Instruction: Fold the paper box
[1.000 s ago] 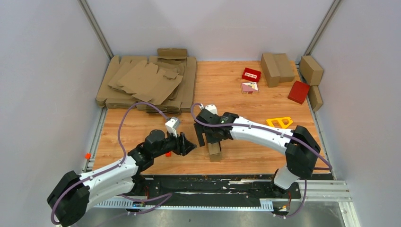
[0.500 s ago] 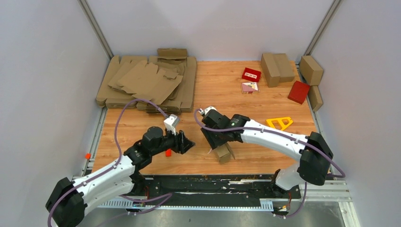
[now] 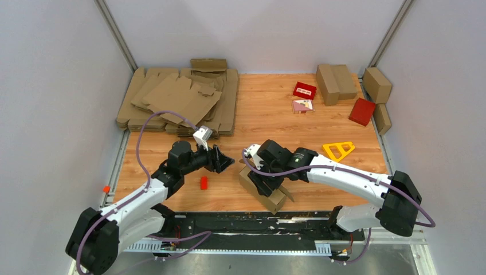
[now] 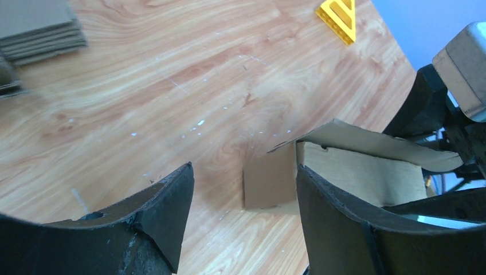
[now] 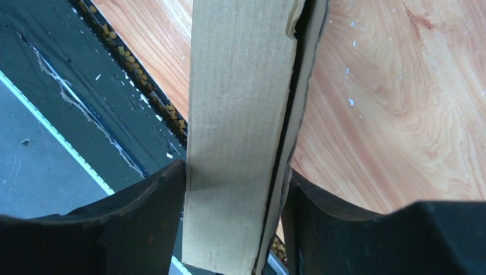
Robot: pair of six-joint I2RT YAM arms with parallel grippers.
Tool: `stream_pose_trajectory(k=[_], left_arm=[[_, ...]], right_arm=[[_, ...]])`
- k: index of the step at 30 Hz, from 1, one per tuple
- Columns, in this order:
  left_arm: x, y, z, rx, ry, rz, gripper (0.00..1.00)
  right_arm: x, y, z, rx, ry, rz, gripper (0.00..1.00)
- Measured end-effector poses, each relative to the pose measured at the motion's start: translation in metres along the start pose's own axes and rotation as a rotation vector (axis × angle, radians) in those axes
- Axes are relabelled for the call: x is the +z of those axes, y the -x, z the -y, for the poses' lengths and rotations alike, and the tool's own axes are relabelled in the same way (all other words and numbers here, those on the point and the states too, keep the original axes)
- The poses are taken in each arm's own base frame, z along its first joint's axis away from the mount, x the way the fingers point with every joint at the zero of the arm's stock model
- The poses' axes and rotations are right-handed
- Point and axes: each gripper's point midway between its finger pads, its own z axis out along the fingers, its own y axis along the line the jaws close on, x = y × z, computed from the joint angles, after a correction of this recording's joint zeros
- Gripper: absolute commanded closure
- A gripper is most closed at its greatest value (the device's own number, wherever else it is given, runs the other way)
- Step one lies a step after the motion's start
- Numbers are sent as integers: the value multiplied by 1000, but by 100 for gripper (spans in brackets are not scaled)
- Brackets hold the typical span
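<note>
1 red block near left gripper, open; right gripper tight on paper box.

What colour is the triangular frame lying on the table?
The triangular frame is yellow, clearest in the top external view.

Wooden table with flat cardboard sheets far left, folded cartons and red boxes far right, a yellow triangular frame, and the paper box near the front.
</note>
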Motion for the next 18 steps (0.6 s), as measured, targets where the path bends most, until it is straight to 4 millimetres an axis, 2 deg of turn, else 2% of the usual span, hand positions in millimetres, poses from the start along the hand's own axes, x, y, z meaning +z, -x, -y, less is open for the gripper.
stream_pose_trajectory(k=[7,13,18], left_arm=[[15,-13,16,-21,-142,-46,22],[19,-30,30,-10,-201,-103,26],[19,-32,32,-2,-207,-110,32]], right_arm=[[-2,3,-1,-26,13,25,31],[0,3,-1,-30,14,30,27],[0,6,1,-27,0,42,30]])
